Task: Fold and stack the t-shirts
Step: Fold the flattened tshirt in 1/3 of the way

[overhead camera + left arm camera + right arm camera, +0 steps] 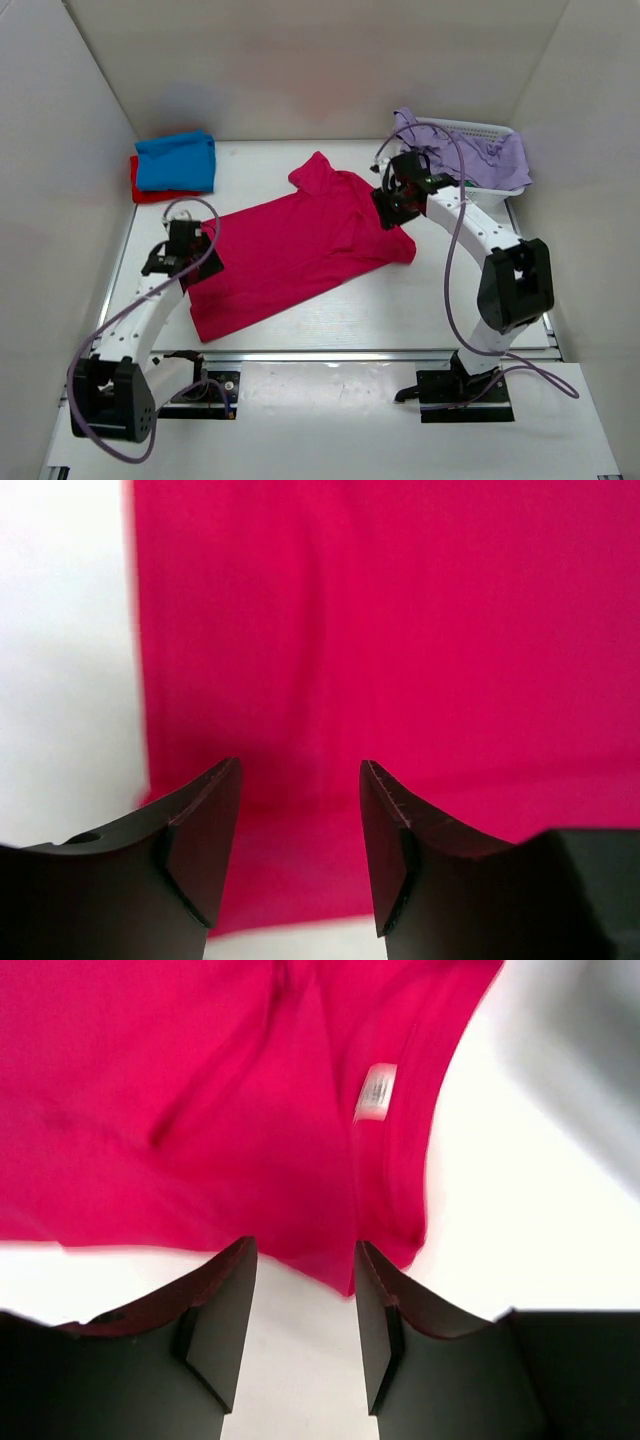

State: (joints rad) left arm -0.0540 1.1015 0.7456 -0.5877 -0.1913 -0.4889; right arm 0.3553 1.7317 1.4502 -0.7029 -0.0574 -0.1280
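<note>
The crimson shirt (290, 250) lay flat on the tabletop (400, 310), its long axis running diagonally between the left gripper (300, 775) at its hem end and the right gripper (305, 1250) at its neck end, both part-open, holding nothing.

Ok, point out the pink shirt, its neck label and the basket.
pink shirt (290, 250), top view, middle of its body.
neck label (375, 1091), right wrist view, centre of the label.
basket (470, 127), top view, far rim.

The left arm (150, 312), left of the pink t-shirt (290, 250), is white with black joints and a loopy purple cable (190, 202). The right arm (472, 218) looks the same. The fingers (200, 840) are black wedges.
</note>
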